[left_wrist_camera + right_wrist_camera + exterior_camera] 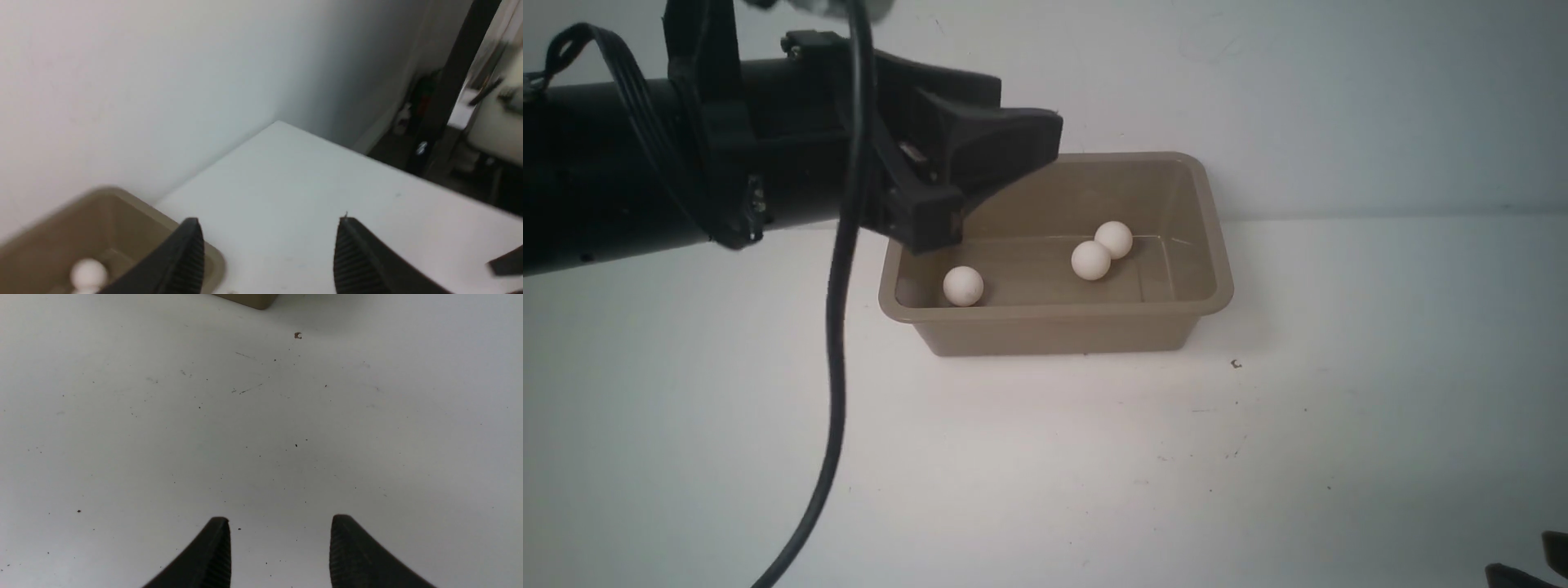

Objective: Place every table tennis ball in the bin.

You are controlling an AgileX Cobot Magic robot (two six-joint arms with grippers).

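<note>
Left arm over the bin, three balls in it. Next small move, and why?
Probably draw the left gripper back from the bin: its fingers stand apart and empty, three table tennis balls lie inside, none shows on the table, and the arm hides the bin's rear left corner.

Left arm [645, 163] overhangs the left end of the bin [1062, 331]; right end unobstructed.

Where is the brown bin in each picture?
Front view: the bin sits mid-picture, far back on the table, with three balls inside.
Left wrist view: the bin is partly hidden behind one finger of the left gripper.
Right wrist view: only one corner of the bin peeks in at the picture's edge.
Shared landmark: the tiny brown speck on the table near that corner, seen in the front and right wrist views.
</note>
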